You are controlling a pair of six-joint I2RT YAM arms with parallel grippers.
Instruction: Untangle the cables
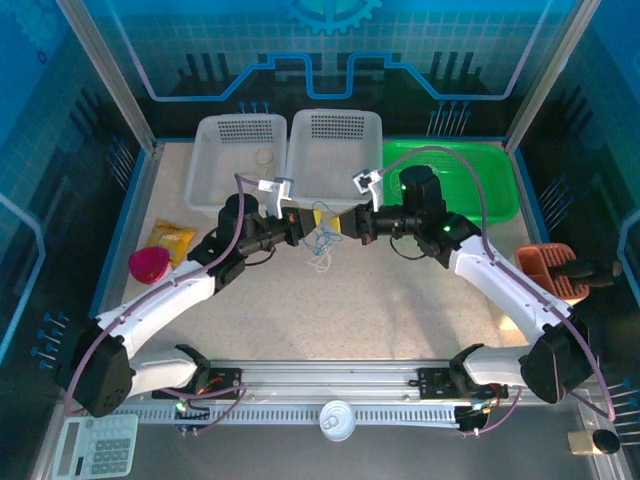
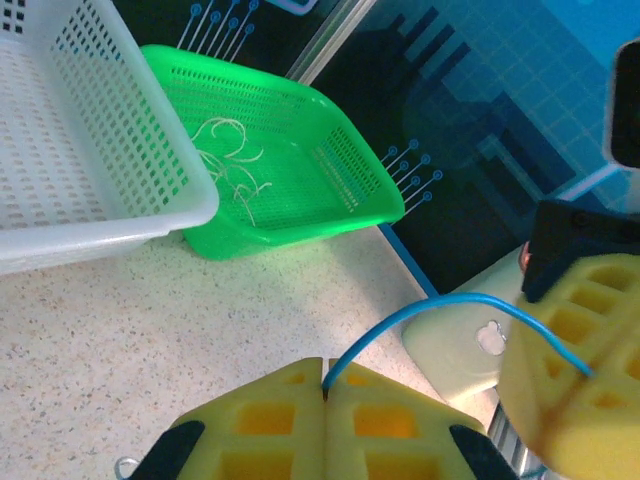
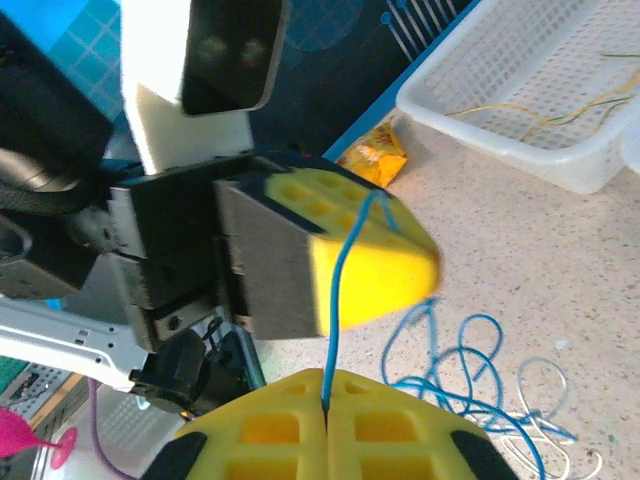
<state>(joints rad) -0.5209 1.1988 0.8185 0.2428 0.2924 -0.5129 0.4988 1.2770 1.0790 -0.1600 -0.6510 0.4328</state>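
White moulded links and black joint housings on left arm and right arm, with thick purple-pink cables looped alongside. White camera bracket at 12 o'clock of each black wrist. On left gripper and right gripper, yellow pads moulded with square recessed cells, backed by black finger mounts.

On my feed I see two baskets side by side at the far edge of the tabletop: the left white basket and the right white basket. A green basket stands just beside them, toward the far right corner. A yellow packet and a pink cup lie close together by the left edge. An orange holder sits at the right edge. I can see a calculator at the near left corner and a round tin midway along the near edge.
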